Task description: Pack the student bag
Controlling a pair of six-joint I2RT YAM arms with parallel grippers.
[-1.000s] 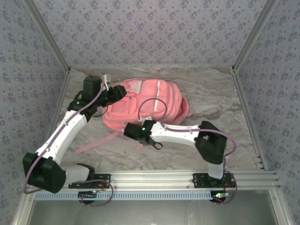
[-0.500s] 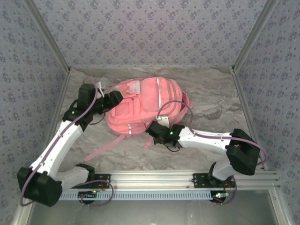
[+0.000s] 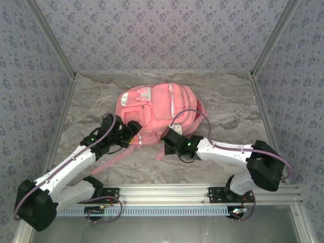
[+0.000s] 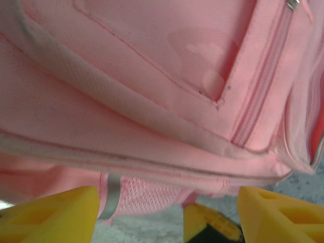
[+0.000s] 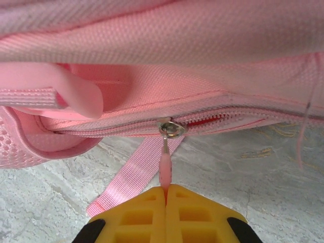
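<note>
Pinching the zipper pull (image 5: 165,163) tight in our right claw (image 5: 165,191), we see the student bag (image 3: 157,109) lying flat mid-desk (image 3: 233,116). Our left claw (image 4: 164,212) is released, fingers spread just beside the bag's near-left edge.

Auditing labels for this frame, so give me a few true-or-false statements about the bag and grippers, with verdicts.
1. The right gripper is shut on the student bag's zipper pull. True.
2. The left gripper grips a shoulder strap. False: its jaws are open, holding nothing, facing the bag.
3. The bag stands upright. False: it lies flat on the table.
4. A pink strap lies on the table. True.
</note>
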